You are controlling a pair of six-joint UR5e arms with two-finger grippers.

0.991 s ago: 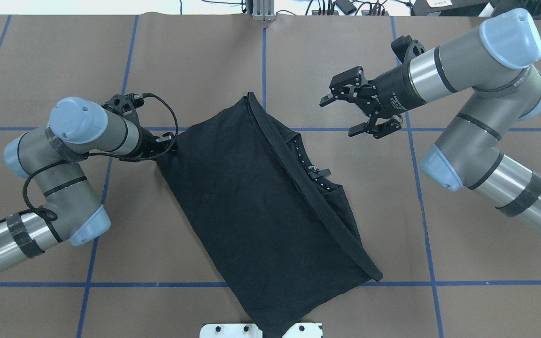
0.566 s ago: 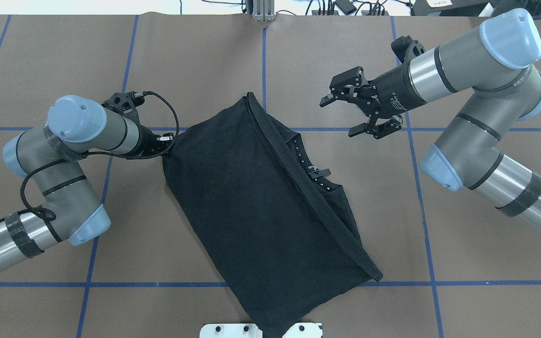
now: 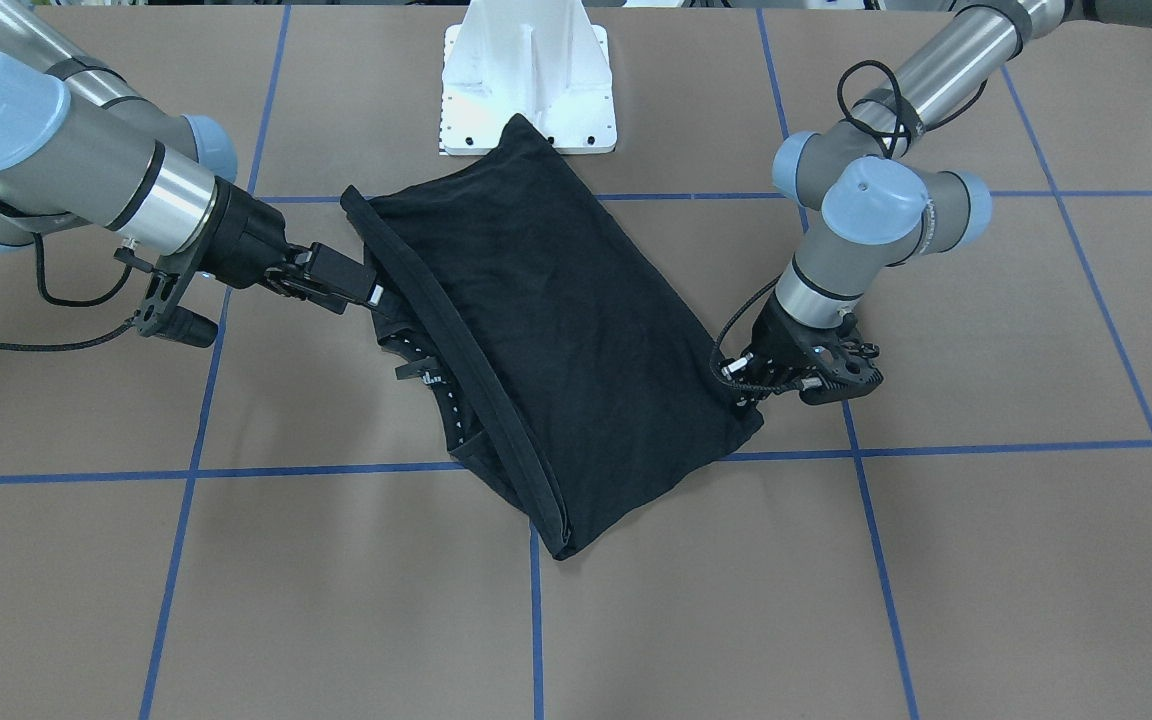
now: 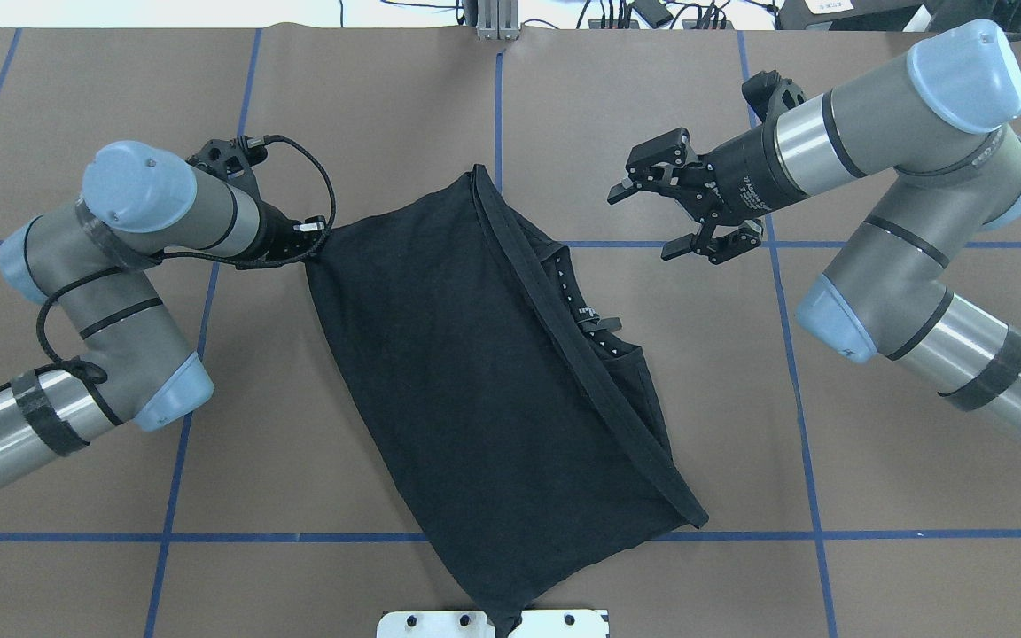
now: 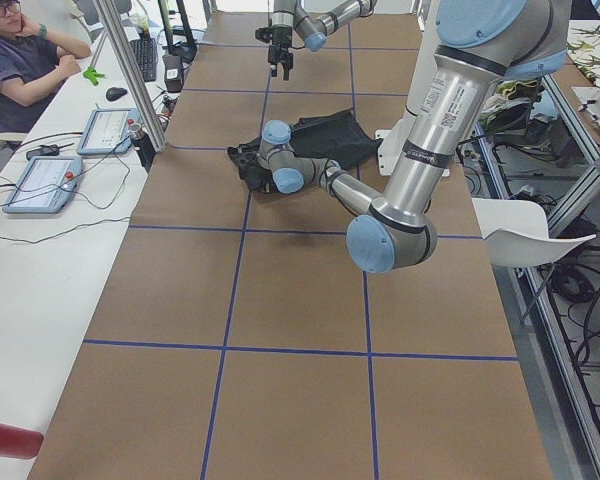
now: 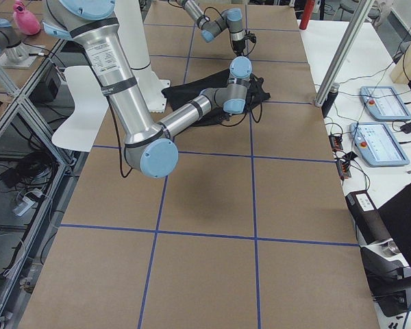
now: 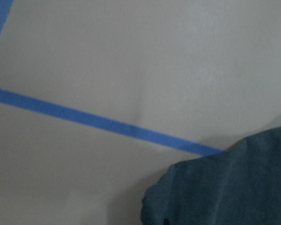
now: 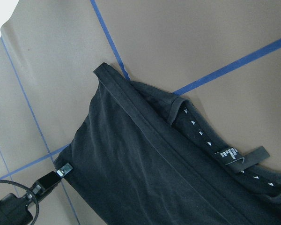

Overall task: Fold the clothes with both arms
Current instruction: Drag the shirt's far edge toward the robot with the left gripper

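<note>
The black T-shirt (image 4: 484, 381) lies folded and slanted across the middle of the table, plain side up, with the collar and its label (image 4: 595, 323) showing at its right edge. My left gripper (image 4: 315, 237) is shut on the shirt's far left corner; it also shows in the front view (image 3: 739, 388). The left wrist view shows only that cloth corner (image 7: 225, 187) over the table. My right gripper (image 4: 645, 223) is open and empty, above the table to the right of the shirt, apart from it. The right wrist view looks down on the collar (image 8: 232, 154).
The white pedestal base (image 4: 493, 623) stands at the near edge, just under the shirt's lowest corner. Blue tape lines (image 4: 918, 535) cross the brown table cover. A seated person (image 5: 20, 60) and tablets (image 5: 45, 180) are beside the table's far side.
My left gripper has moved away from the robot with the shirt corner in it, pulling the shirt's left edge straighter. The right gripper has hardly moved and stays open.
</note>
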